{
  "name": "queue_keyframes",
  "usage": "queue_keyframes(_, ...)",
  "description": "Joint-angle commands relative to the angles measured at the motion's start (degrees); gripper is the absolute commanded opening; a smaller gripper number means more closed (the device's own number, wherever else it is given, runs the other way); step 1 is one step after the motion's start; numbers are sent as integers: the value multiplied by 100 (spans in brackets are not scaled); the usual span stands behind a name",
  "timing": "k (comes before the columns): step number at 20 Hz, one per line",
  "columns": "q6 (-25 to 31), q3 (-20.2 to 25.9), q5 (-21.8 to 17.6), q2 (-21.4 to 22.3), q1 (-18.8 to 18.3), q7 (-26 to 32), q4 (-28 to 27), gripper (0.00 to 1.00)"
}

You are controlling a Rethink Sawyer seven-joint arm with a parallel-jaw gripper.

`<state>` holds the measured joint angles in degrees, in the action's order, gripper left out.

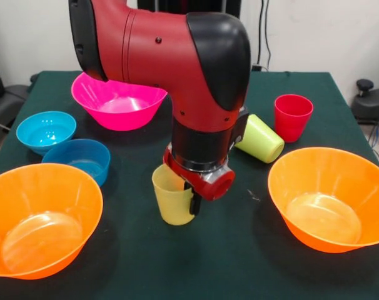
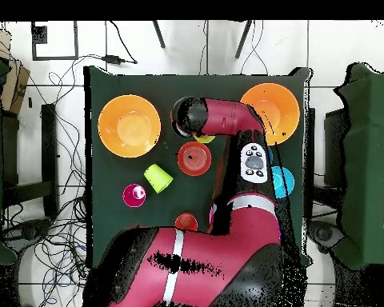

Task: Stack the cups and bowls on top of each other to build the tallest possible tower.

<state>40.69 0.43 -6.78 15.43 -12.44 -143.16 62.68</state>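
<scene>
Front view shows the pale yellow cup [image 1: 172, 197] upright near the middle of the dark green surface [image 1: 239, 262], its far side and rim partly covered by the red wrist; the pincer [image 1: 192, 201] is down at the cup's right edge, clenched on it. From overhead, just a yellow sliver [image 2: 203, 138] of that cup peeks out beneath the arm [image 2: 227, 116].

Three cups are countable in front: the yellow one, a lime green cup [image 1: 261, 139] lying on its side just behind the arm, and a red cup [image 1: 293, 117] upright beside it.

Bowls number five in front: two large orange bowls [image 1: 36, 219] [image 1: 326, 197], the left one cut off by the frame, a magenta bowl [image 1: 117, 103] partly hidden behind the arm, and two blue bowls [image 1: 45, 130] [image 1: 80, 159] touching. Overhead adds a red-orange bowl [image 2: 194, 158] and a small orange-red round thing [image 2: 186, 221] at the arm's edge, hard to identify.
</scene>
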Motion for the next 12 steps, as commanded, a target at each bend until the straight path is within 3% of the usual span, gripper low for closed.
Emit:
queue_keyframes(1,-188,522,-337,902,9,1002,960,0)
queue_keyframes(12,54,484,-405,1283,56,1009,1028,0)
